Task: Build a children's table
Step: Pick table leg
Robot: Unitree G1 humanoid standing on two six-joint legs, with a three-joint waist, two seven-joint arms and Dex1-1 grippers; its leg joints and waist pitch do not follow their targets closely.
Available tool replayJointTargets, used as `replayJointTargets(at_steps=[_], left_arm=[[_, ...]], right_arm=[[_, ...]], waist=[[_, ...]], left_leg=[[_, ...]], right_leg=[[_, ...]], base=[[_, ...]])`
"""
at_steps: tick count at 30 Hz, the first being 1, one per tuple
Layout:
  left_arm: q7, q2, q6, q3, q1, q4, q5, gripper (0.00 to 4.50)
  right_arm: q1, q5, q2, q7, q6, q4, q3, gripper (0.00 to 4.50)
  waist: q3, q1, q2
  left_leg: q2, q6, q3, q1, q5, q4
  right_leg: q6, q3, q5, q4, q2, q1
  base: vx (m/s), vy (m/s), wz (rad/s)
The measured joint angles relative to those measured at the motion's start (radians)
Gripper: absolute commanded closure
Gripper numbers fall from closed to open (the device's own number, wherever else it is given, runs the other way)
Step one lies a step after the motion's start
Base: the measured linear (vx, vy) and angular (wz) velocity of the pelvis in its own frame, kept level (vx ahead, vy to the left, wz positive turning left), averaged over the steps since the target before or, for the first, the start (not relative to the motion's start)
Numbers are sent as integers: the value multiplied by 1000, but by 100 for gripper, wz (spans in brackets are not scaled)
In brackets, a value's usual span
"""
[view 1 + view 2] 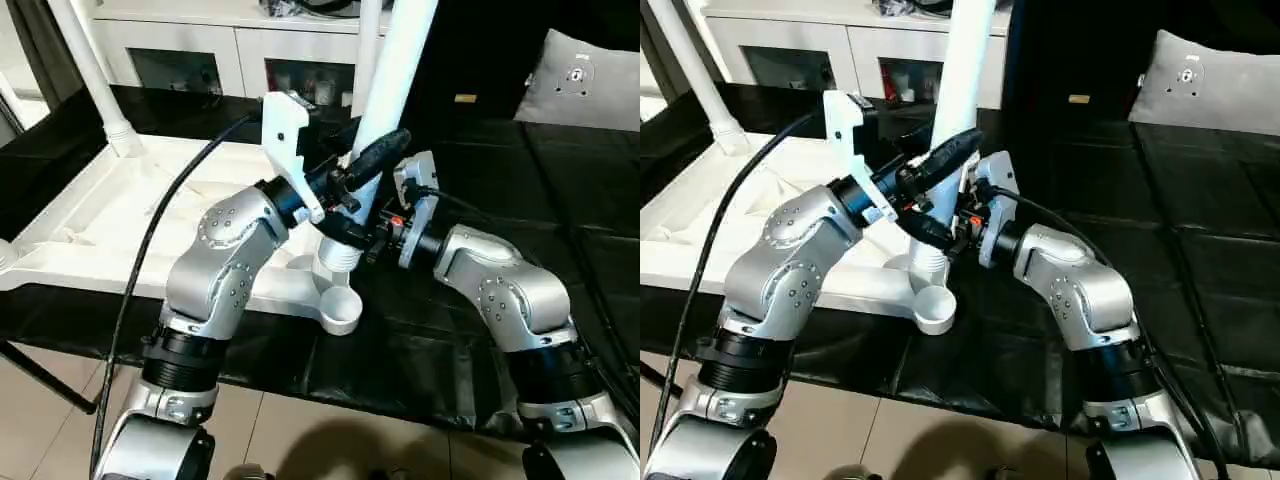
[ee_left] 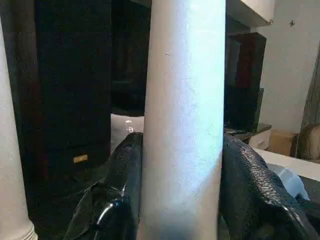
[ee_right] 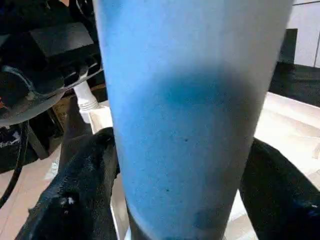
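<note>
The children's table top [image 1: 120,215] lies ribbed side up on a black surface, at the left. One white leg [image 1: 95,75] stands in its far left corner. A second leg [image 1: 395,70] rises steeply by the front right corner. Its threaded end [image 1: 338,258] sits just behind the empty round socket [image 1: 340,312]. My left gripper [image 1: 358,195] is shut on this leg, with a black finger [image 2: 117,200] pressed to each side of the tube. My right gripper [image 1: 950,235] is at the same leg lower down, near the threaded end.
Another white tube [image 1: 368,50] stands behind the held leg. A white cabinet with glass doors [image 1: 230,50] lines the back. A grey cushion [image 1: 580,80] lies at the far right. A black cable [image 1: 150,240] runs over my left arm. Tiled floor lies below the near edge.
</note>
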Motion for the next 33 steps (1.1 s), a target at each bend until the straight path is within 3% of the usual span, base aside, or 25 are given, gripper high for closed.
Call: replayJointTargets(at_steps=[5, 21, 31, 33], left_arm=[[-9, 8, -10, 3, 0, 0, 3, 268], [-11, 8, -11, 2, 0, 0, 7, 268], [-19, 14, 13, -7, 11, 0, 19, 268], [-19, 14, 34, -6, 17, -5, 5, 198]], right_arm=[[0, 0, -4, 2, 1, 0, -2, 93], [0, -9, -1, 5, 2, 11, 1, 243], [0, -18, 7, 10, 14, 30, 13, 256], [2, -18, 11, 10, 16, 37, 18, 257]], waist=[[0, 0, 0], [0, 0, 0], [0, -1, 0], [0, -1, 0]], left_leg=[[0, 0, 0, 0, 0, 0], [0, 0, 0, 0, 0, 0], [0, 0, 0, 0, 0, 0], [0, 0, 0, 0, 0, 0]], right_leg=[[0, 0, 0, 0, 0, 0], [0, 0, 0, 0, 0, 0], [0, 0, 0, 0, 0, 0], [-1, 0, 1, 0, 0, 0]], base=[[0, 0, 0], [0, 0, 0], [0, 0, 0], [0, 0, 0]])
